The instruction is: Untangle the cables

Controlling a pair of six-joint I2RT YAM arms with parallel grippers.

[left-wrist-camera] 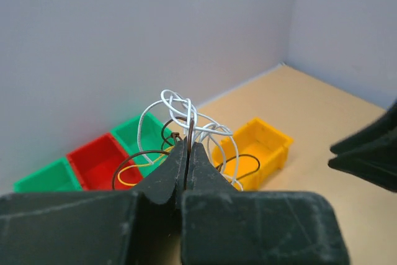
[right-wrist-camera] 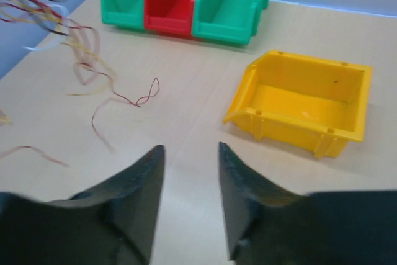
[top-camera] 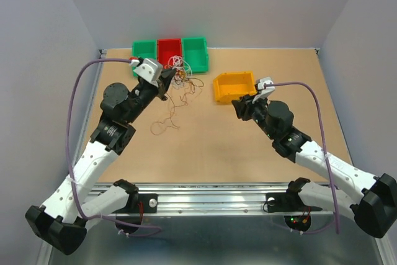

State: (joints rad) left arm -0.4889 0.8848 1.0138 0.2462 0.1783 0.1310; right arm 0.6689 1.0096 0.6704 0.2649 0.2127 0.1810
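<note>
Left fingers pressed together, pinching the cables, tangle bunched just above their tips; right fingers spread, strands well to their left.

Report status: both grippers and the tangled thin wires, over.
Left gripper shut on tangle of thin white, brown and yellow wires. Right gripper open, empty, near yellow plastic bin. Nothing blocking either arm.
</note>
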